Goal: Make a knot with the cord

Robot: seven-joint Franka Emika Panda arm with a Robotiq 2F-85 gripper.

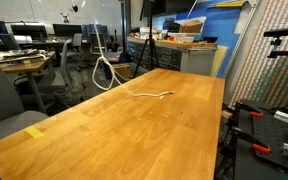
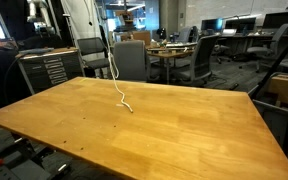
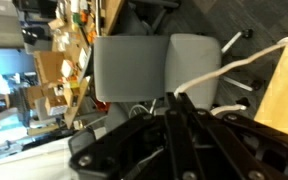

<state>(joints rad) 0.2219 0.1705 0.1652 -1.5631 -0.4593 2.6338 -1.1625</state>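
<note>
The cord (image 1: 149, 95) is a thin white rope. One end lies in a wavy line on the wooden table (image 1: 134, 135), and the rest rises in a loop off the table's far edge and out of the top of the picture. In an exterior view the cord (image 2: 115, 72) hangs almost straight down, with its tail curling on the table (image 2: 184, 120). In the wrist view my gripper (image 3: 175, 100) is shut on the cord (image 3: 246, 60), which runs out from the fingertips to the right. Neither exterior view shows the gripper.
Grey office chairs (image 2: 131, 58) stand just past the table's far edge and fill the wrist view (image 3: 144, 65). A yellow tape piece (image 1: 34, 131) lies near a table corner. Red-handled clamps (image 1: 259, 113) and gear stand beside the table. Desks crowd the background.
</note>
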